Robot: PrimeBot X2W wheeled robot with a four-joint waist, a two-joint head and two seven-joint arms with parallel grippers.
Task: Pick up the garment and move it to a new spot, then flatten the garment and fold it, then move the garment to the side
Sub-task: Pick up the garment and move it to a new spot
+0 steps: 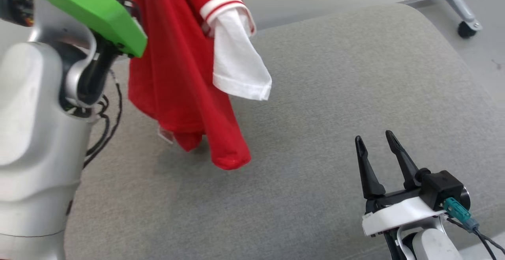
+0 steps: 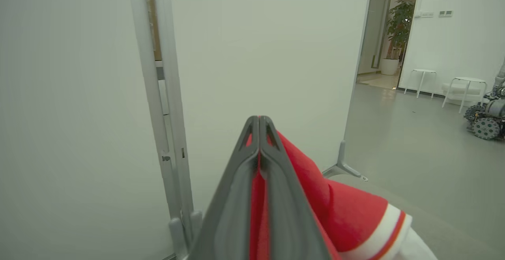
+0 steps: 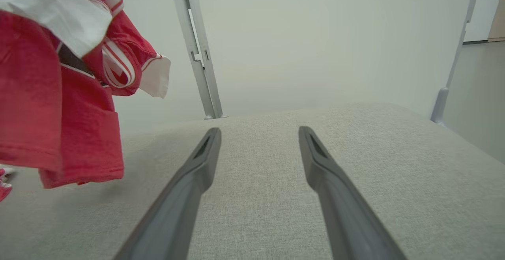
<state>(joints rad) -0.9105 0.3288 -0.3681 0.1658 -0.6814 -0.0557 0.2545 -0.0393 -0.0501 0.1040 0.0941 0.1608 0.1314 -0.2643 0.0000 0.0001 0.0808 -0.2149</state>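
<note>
Left wrist view: the left jaws are clamped together on a fold of the red garment (image 2: 351, 212), which hangs from them over the left side of the grey fabric-covered desk (image 1: 335, 94). Its white sleeve (image 1: 236, 66) dangles, and its hem is close to the surface. The right jaws stand wide apart and empty, low over the desk's near right.
</note>
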